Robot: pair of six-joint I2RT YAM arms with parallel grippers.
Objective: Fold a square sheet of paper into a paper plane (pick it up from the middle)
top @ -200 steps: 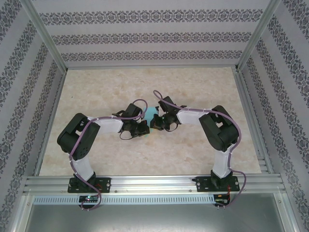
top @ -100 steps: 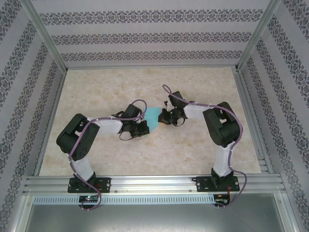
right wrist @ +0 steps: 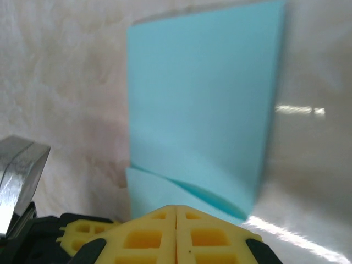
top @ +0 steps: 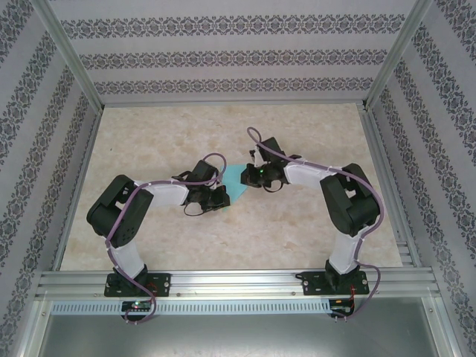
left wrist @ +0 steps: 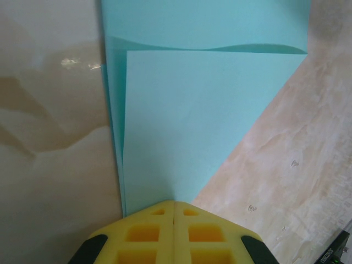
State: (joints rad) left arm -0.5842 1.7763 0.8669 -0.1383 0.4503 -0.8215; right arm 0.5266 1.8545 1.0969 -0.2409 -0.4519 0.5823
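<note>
The square sheet of paper is turquoise and lies folded into layers on the table between my two grippers. In the left wrist view the paper narrows to a point under my left gripper, whose yellow jaws are shut with the tips on that corner. In the right wrist view the paper has one layer bowed up over a lower one. My right gripper is shut, its tips at the lower layer's near edge. The left jaws most likely pinch the corner; no paper shows between the right jaws. From above, the left gripper and right gripper flank the sheet.
The pale marbled table top is fenced by aluminium rails in front and at the sides, with patterned walls beyond. A silver metal part shows at the left of the right wrist view.
My right gripper has moved back and to the right, away from the left one, and more of the turquoise paper now shows between them. The left arm has stayed still.
</note>
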